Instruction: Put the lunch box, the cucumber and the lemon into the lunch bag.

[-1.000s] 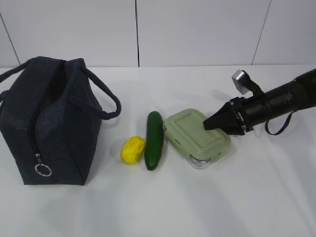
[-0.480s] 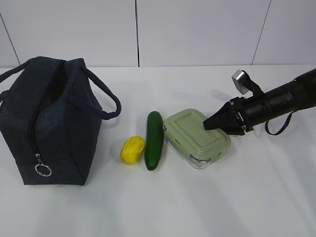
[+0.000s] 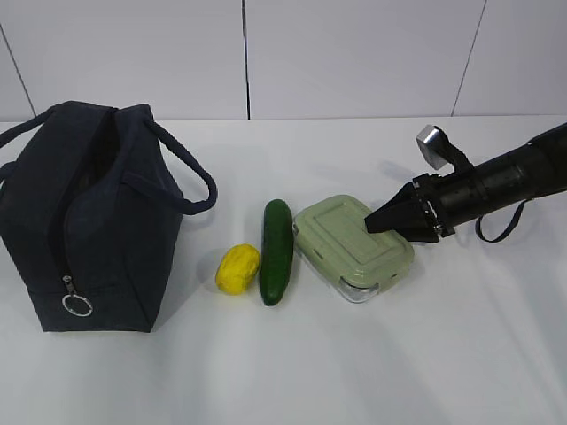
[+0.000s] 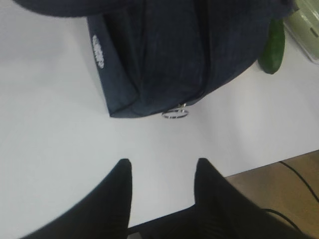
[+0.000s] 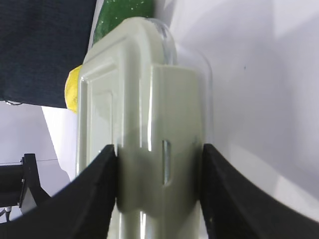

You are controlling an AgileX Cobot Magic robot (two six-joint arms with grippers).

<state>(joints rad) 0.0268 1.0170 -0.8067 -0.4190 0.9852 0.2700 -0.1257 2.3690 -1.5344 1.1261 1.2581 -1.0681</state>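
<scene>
Nothing has visibly moved since the earlier frames: the right claw (image 5: 159, 164) stays clamped on one edge of the lunch box (image 3: 353, 244). Lifting level should keep the lid's clip seated. Left of the box lie the cucumber (image 3: 276, 251), the lemon (image 3: 237, 268), then the lunch bag (image 3: 89, 217). The left claw (image 4: 162, 172) hangs open, empty, above the desk (image 3: 354, 372).

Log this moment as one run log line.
right end effector: shut on lunch box | left end effector: open, empty | lunch bag: unzipped
</scene>
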